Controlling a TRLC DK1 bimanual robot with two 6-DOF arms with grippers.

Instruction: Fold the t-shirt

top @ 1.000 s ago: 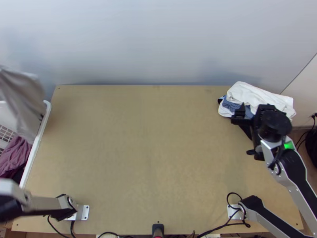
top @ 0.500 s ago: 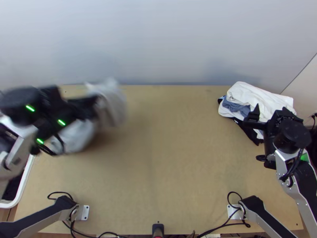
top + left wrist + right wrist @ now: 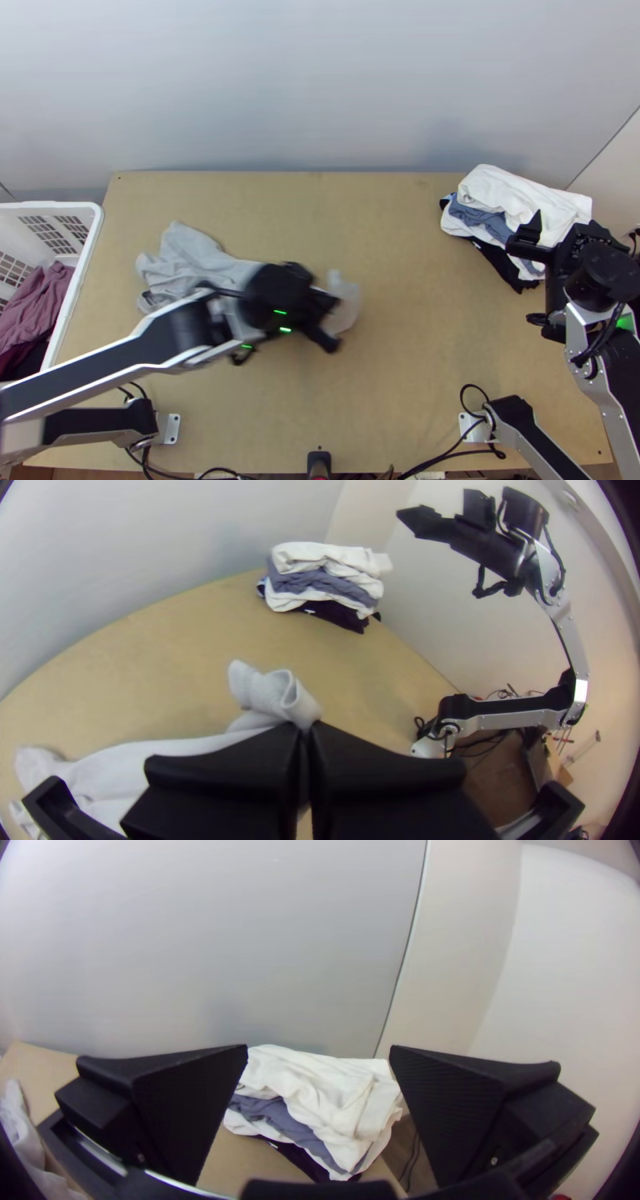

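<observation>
Grey and crumpled, the shirt [image 3: 192,260] is lying across the counter [image 3: 408,360], its long axis running from the left hand [image 3: 303,728] toward the basket [image 3: 78,308], a short end poking past the fingers toward the pile [image 3: 520,196]. The left hand is clamping near that end, its fingers closed on it. The right hand [image 3: 319,1052] is hanging near the pile, fingers wide apart, well away from the shirt. Spreading is probably coming before folding; if both are working, the right hand is needing to cross toward the clamped end, its nearer one.
</observation>
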